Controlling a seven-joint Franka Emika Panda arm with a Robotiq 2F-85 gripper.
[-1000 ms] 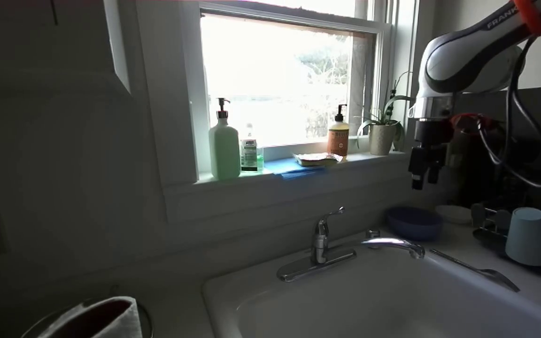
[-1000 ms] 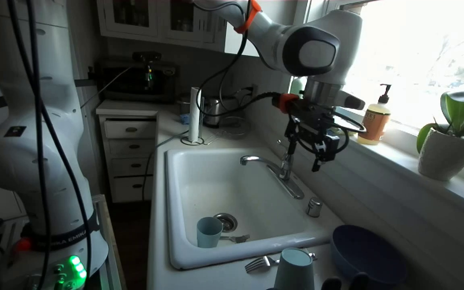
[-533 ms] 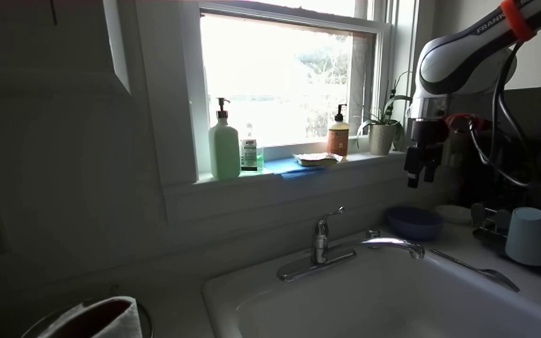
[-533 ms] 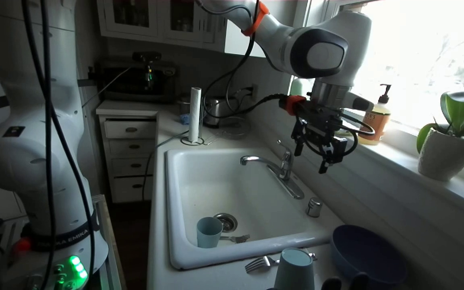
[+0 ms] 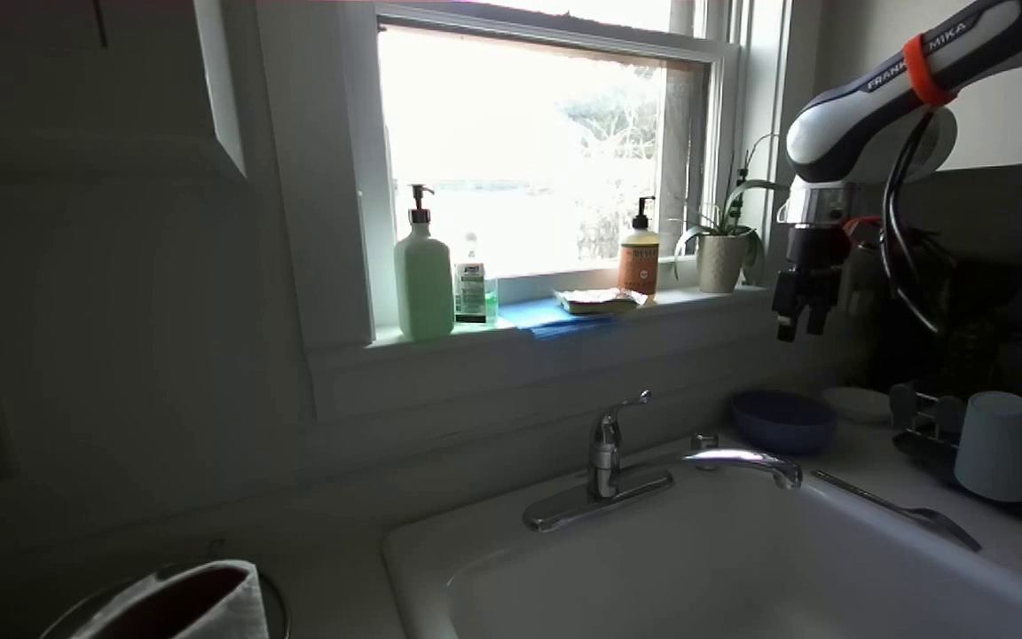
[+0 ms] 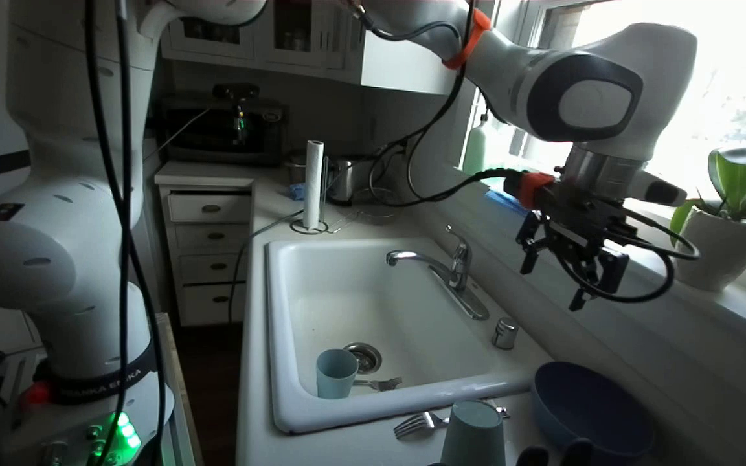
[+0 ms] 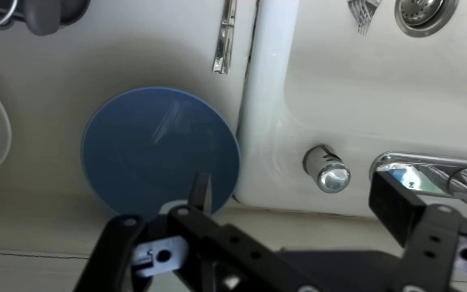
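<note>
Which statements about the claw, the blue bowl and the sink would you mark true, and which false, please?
The blue bowl rests on the counter. True.
The claw is open. True.
The claw grips the blue bowl. False: it holds nothing.
A cup stands in the sink. True.
That cup is upside down. False: its open end faces up.
Only that cup is in the sink. False: a fork lies there too.

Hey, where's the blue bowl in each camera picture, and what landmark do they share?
In an exterior view: blue bowl, right of centre, lower half.
In an exterior view: blue bowl, lower right.
Wrist view: blue bowl, left of centre, partly behind the tool.
Landmark in all three: the faucet, cut off in the wrist view.
</note>
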